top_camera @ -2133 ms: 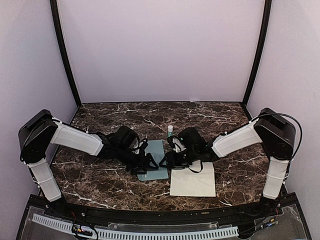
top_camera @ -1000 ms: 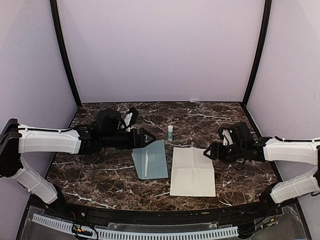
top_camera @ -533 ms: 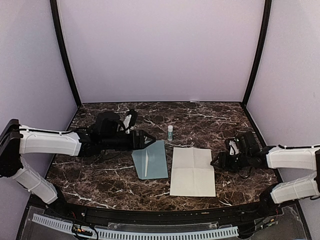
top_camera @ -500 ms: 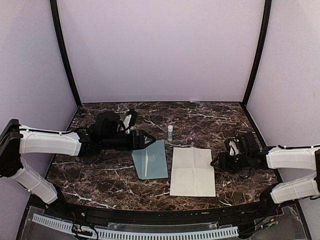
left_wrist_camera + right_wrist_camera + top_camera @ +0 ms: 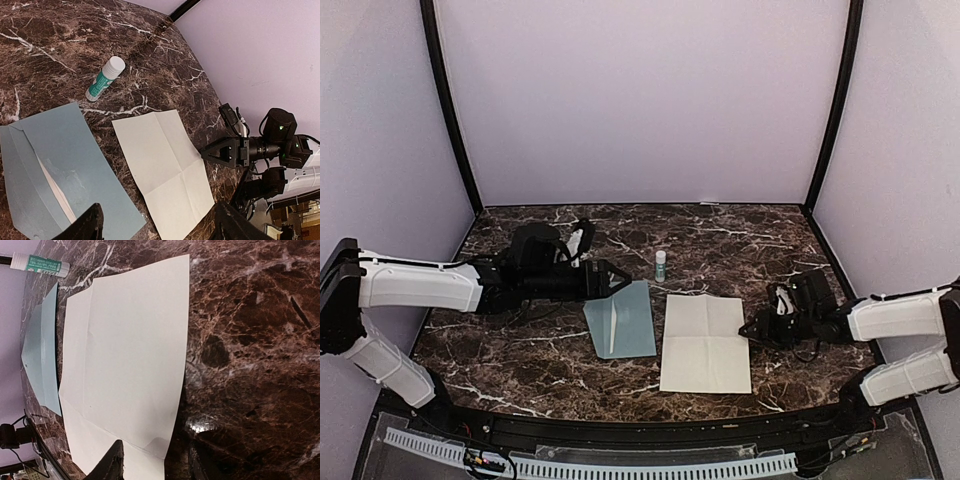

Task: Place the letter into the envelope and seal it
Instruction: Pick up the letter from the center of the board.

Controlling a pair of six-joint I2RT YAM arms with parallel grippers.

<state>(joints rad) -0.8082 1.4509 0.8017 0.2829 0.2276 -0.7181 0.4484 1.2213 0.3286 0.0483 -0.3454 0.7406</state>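
- The left claw (image 5: 616,281) (image 5: 160,231) is released, its fingers spread wide with nothing between them. It hangs well up over the table (image 5: 520,350), at the far left corner of the envelope (image 5: 625,320) (image 5: 60,150) (image 5: 40,355). It does not touch the paper.
- The right claw (image 5: 748,330) (image 5: 156,466) is also released, its fingers narrower but plainly apart. In the right wrist view they straddle the right edge of the letter (image 5: 705,345) (image 5: 165,160) (image 5: 130,355) near its middle, clasping nothing.
- The envelope lies flat on the dark marbled table, just left of the letter and not touching it. A pale sliver of its lighter inside shows along a slanted line.
- The letter is a white sheet lying open and flat, crossed by fold creases, outside the envelope.
- A white-and-green glue stick (image 5: 661,264) (image 5: 105,78) (image 5: 37,264) stands upright just beyond the gap between envelope and letter.
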